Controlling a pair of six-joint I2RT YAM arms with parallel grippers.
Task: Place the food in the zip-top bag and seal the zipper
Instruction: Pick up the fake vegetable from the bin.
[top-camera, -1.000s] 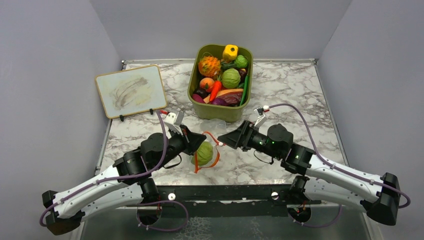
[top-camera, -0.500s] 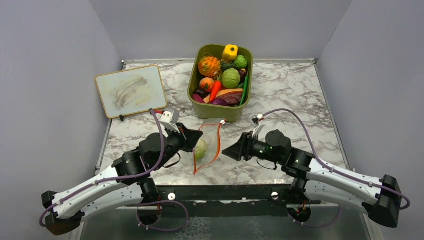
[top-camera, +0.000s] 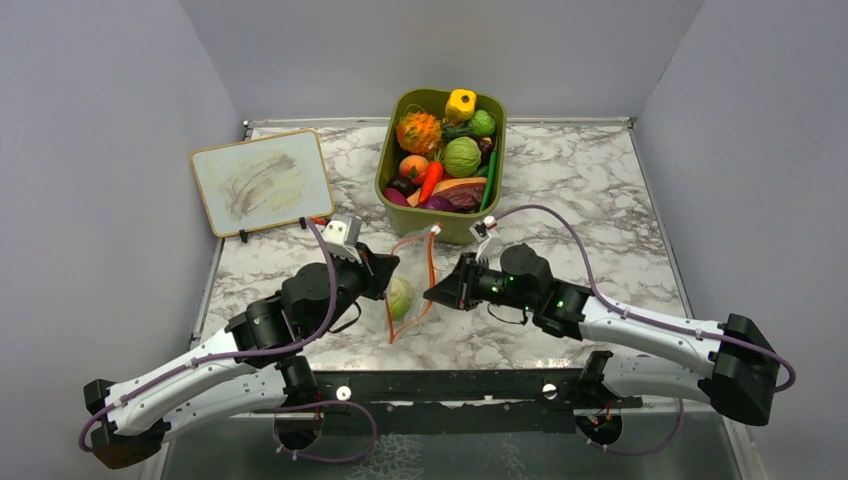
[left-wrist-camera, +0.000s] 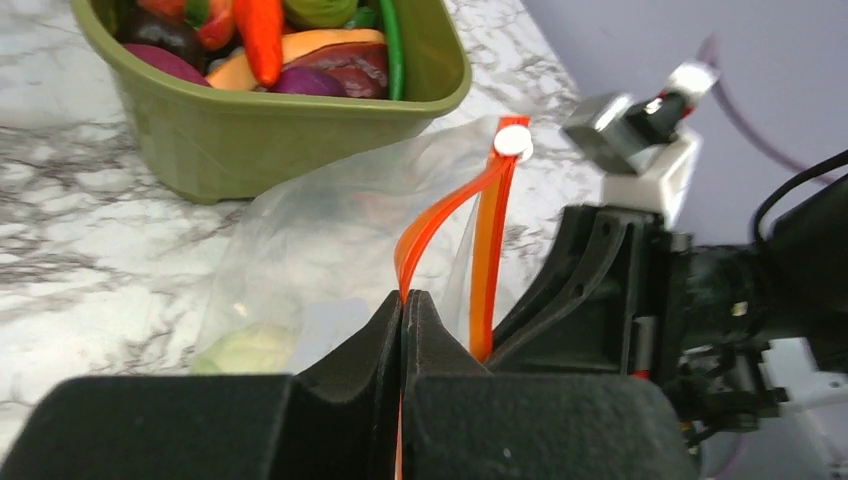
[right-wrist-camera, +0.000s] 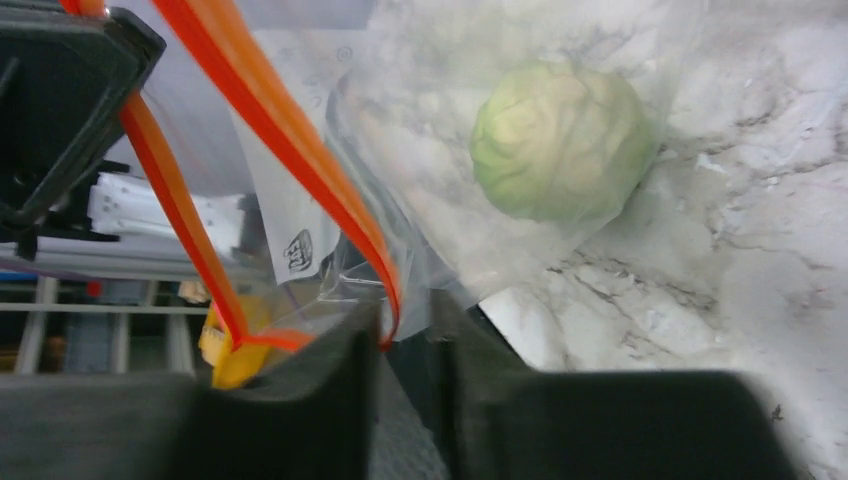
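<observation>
Both claws are at the mouth of the bag. The left claw (top-camera: 385, 272) is closed tight on the orange-red zipper (top-camera: 431, 270) and pinches the strip flat between its tips, as its own wrist view (left-wrist-camera: 403, 300) shows. The right claw (top-camera: 432, 295) stands narrow, with the other run of the zipper (right-wrist-camera: 272, 115) and some clear film between its jaws. I cannot tell if it really pinches them.

The zip-top bag (top-camera: 405, 285) is between the two claws, at 6 o'clock from the olive-green bin (top-camera: 440, 228). One cabbage ball (top-camera: 400, 297) is inside it and seems to rest on the marble surface (top-camera: 580, 200).

The film looks thin, soft and slippery, and I judge it keeps no shape by itself. The strip is the stiffer part, so this is the place to hold. A white slider (left-wrist-camera: 513, 143) sits at its 12 o'clock end.

The bumpy orange fruit (top-camera: 418, 132), the second cabbage ball (top-camera: 461, 157) and the peach fruit (top-camera: 413, 167) are in the bin. They are probably light, hard and ready to roll. It is best to take each across its widest part.
</observation>
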